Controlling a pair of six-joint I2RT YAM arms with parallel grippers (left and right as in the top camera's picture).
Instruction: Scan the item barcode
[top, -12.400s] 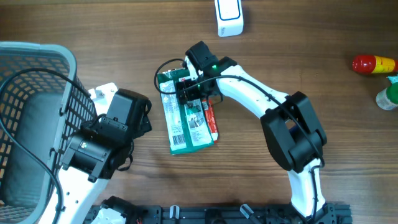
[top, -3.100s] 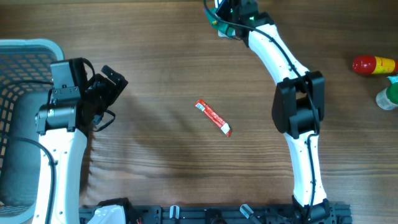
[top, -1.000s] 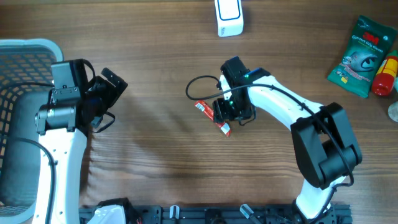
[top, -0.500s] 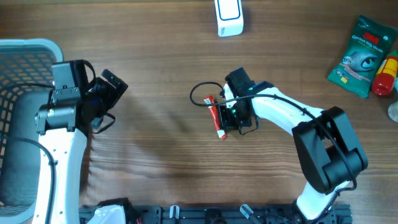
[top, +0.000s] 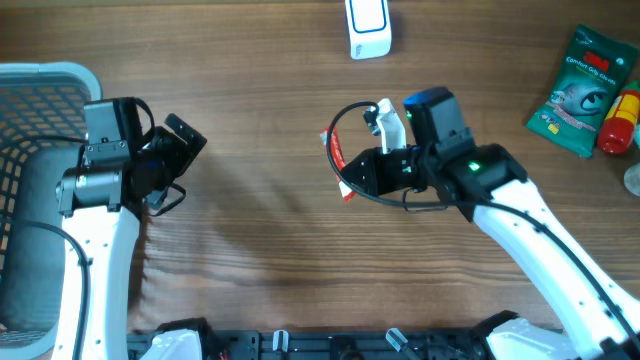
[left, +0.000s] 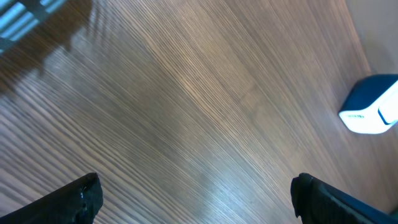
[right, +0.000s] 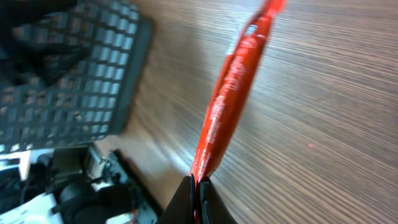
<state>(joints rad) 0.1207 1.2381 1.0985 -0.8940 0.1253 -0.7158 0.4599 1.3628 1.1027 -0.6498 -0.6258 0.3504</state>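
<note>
The right claw (right: 198, 186) is shown clenched on one end of the red sachet (right: 231, 99). The sachet is seen edge-on from the wrist and stretches away from the fingertips. It appears to be held clear of the wooden worktop (top: 280, 260), though the gap cannot be judged with certainty. From overhead, the sachet is placed near the middle of the worktop, just left of the right arm's wrist.

To the left, the left claw (left: 196, 183) is seen released, with its jaws spread wide over bare wood and nothing between them. It is positioned just beside the grey mesh basket (top: 40, 75) at the left edge.

Farther back, the white and blue scanner (top: 368, 27) is set at the far edge, well apart from the sachet. A green pouch (top: 580, 62) and a red bottle (top: 618, 122) are seen lying together at the far right.
</note>
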